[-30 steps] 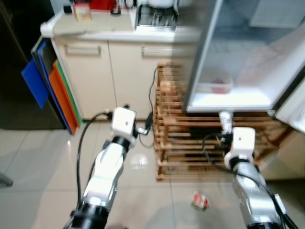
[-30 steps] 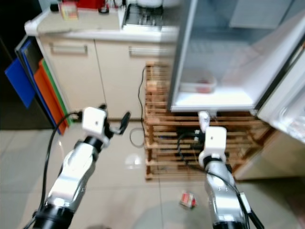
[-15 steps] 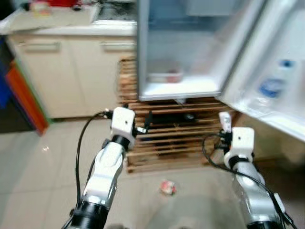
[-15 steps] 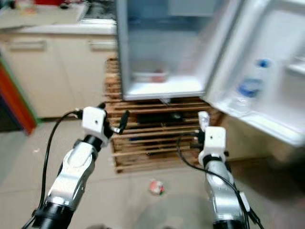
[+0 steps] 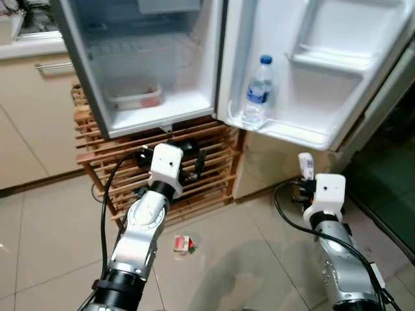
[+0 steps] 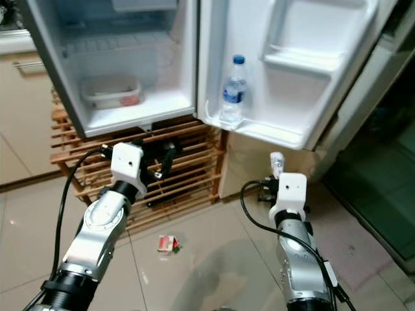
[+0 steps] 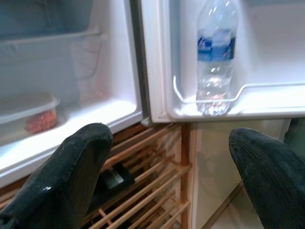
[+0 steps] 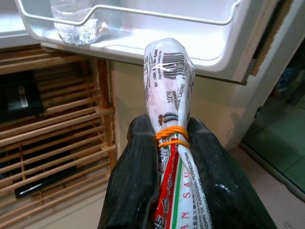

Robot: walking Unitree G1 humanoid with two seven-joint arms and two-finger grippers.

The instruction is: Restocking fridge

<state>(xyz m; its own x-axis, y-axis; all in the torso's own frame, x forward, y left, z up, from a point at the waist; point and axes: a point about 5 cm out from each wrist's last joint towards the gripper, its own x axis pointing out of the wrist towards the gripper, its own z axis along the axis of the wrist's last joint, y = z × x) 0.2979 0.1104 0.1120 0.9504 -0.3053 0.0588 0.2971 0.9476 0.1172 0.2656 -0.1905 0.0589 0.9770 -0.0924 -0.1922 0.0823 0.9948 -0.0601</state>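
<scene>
Your right gripper (image 8: 174, 157) clenched on rolled sausage packet (image 8: 169, 95), banded with orange elastic, forearm raised, pointing at door shelf (image 8: 143, 28) of open fridge (image 5: 149, 65). Your left gripper (image 7: 167, 167) spread wide, empty, aimed at fridge's lower corner. Water bottle (image 5: 257, 91) stands in door shelf; small packet (image 5: 183, 243) lies on floor.

Bright, even indoor light; sharp frames, soft glare on the floor tiles (image 5: 214, 272).

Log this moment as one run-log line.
fridge: open | water bottle: upright on door shelf | left end effector: open, empty | right end effector: shut on sausage pack | small packet: on floor
</scene>
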